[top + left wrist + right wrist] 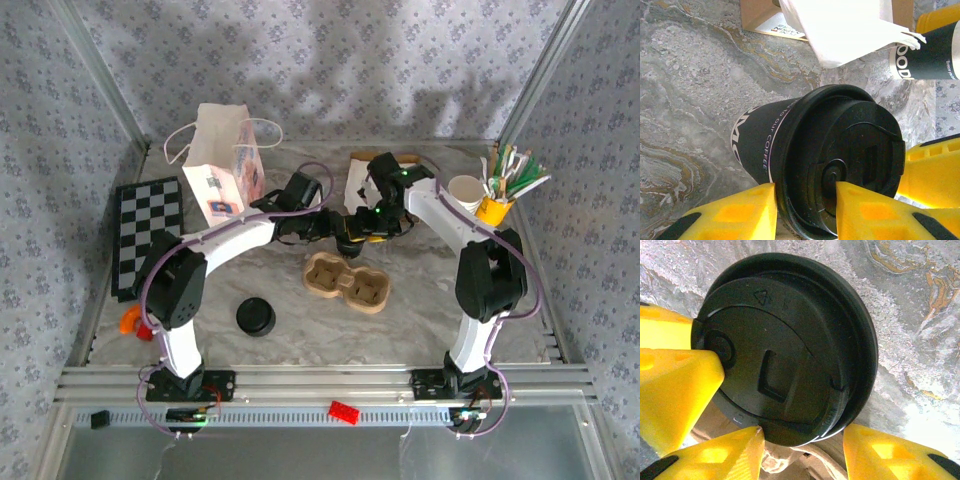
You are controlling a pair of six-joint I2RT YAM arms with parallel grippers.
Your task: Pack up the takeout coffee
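Yellow left pincer (804, 189) is clamped across the lid rim of the coffee (835, 135), likely to steady it for lifting into the carrier (346, 282) just in front of it, mid-worktop (330, 340). Right pincer (802, 432) brackets the lid's edge; gripping or not, I cannot tell. The cup is dark and pale-lettered, its black lid seated.

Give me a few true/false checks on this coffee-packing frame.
1. Both wells of the cup carrier are empty. True.
2. The takeout coffee has its lid on. True.
3. The takeout coffee sits in the cup carrier. False: it's beyond the carrier, between the left end effector and the right end effector.
4. The paper bag lies flat on the checkerboard. False: it stands upright beside it.
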